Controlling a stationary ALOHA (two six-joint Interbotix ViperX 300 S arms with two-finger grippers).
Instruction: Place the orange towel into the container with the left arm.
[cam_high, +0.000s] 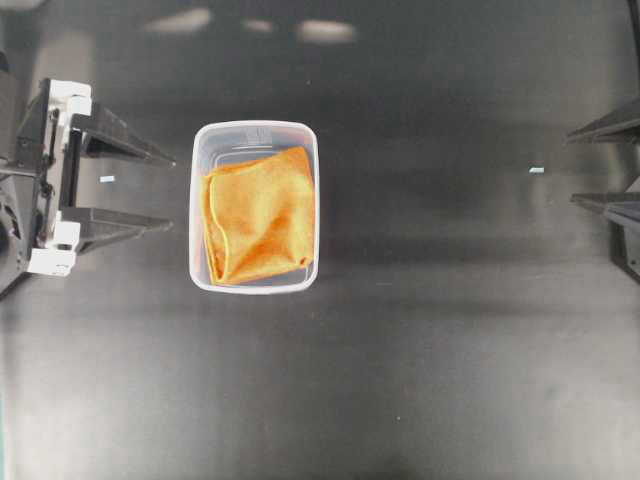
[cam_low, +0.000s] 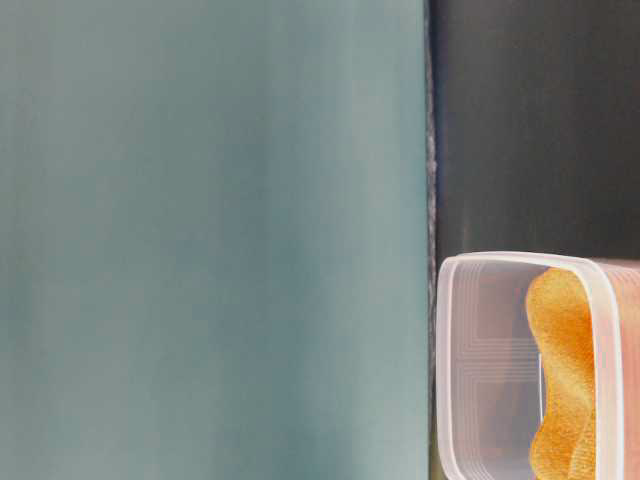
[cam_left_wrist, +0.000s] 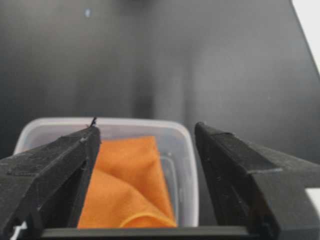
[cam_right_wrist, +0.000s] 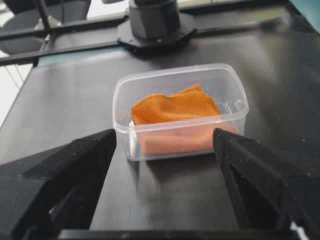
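The orange towel (cam_high: 260, 215) lies folded inside the clear container (cam_high: 253, 285) left of centre on the dark counter (cam_high: 440, 350), while the left hand (cam_high: 170, 192) sits just beside the tub, fingers spread wide and holding nothing; the right hand (cam_high: 570, 168), at the counter's far edge, is likewise wide open and empty.

Dark matte table (cam_high: 420, 380), clear plastic container (cam_high: 197, 205) standing left of centre, small pale tape scrap (cam_high: 107, 179) to its left, another pale scrap (cam_high: 536, 170) far right
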